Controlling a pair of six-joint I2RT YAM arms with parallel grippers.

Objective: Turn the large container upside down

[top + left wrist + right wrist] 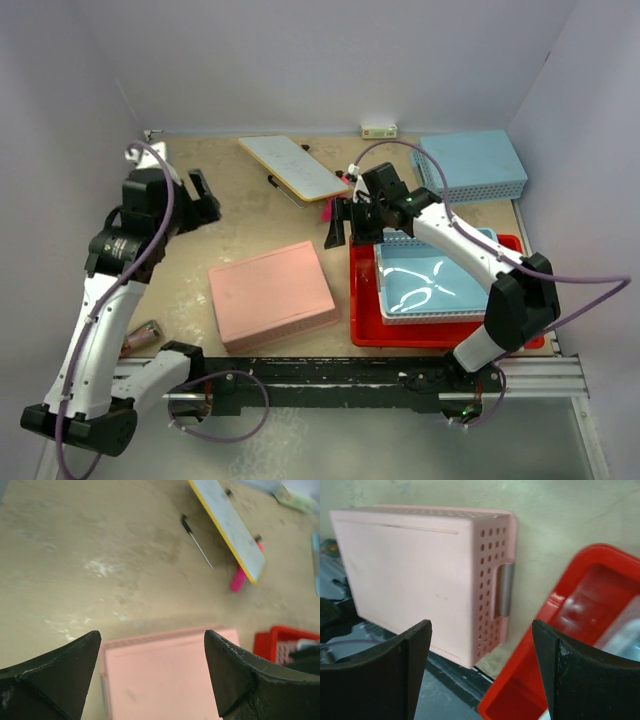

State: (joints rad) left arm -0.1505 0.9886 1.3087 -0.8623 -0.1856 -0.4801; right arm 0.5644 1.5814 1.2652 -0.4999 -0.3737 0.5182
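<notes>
Holds nothing in the right end effector (481, 627), wide open above the far-left corner of the large container (364, 328). Lies open side up at the right of the surface (230, 230), light-blue basket (430, 285) inside, pink basket (270, 295) just beside.

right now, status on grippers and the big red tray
Left gripper open, empty. Right gripper open, empty, at corner of big glossy red plastic tray. Tray open side up. Light-blue perforated basket inside it, in the way.
</notes>
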